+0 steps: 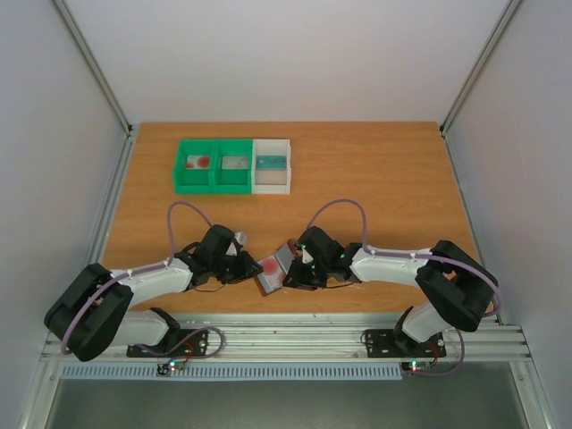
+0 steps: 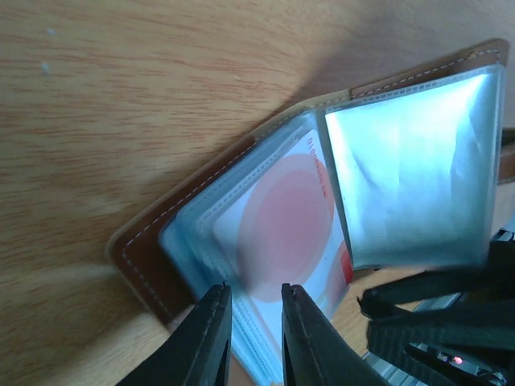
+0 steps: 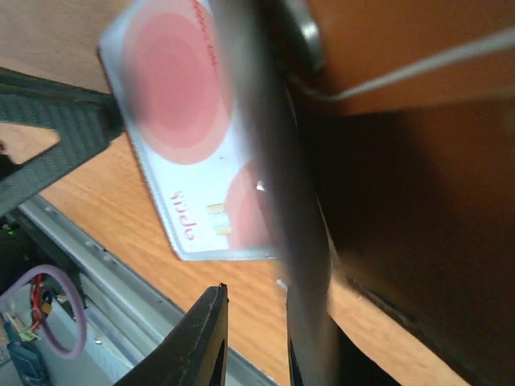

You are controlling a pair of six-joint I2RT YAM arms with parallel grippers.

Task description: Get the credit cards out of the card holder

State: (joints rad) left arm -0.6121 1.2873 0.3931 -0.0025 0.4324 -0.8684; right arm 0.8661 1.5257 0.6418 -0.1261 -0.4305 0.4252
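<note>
The brown card holder (image 1: 267, 286) lies open near the table's front edge, between my two grippers. In the left wrist view its leather cover (image 2: 141, 249) holds clear sleeves (image 2: 410, 177), and a white credit card (image 2: 286, 217) with a red disc sits in them. My left gripper (image 2: 253, 287) is open, its fingertips either side of the sleeves' near edge. In the right wrist view the same card (image 3: 177, 88) sticks out of the holder (image 3: 418, 241). My right gripper (image 3: 253, 288) stands open; a dark flap edge hides its right finger, and bare table shows in the gap.
A green bin (image 1: 213, 185) with two compartments and a white bin (image 1: 272, 186) stand side by side at the back of the table, each compartment holding a small card-like item. The metal rail (image 1: 286, 340) with both arm bases runs along the near edge.
</note>
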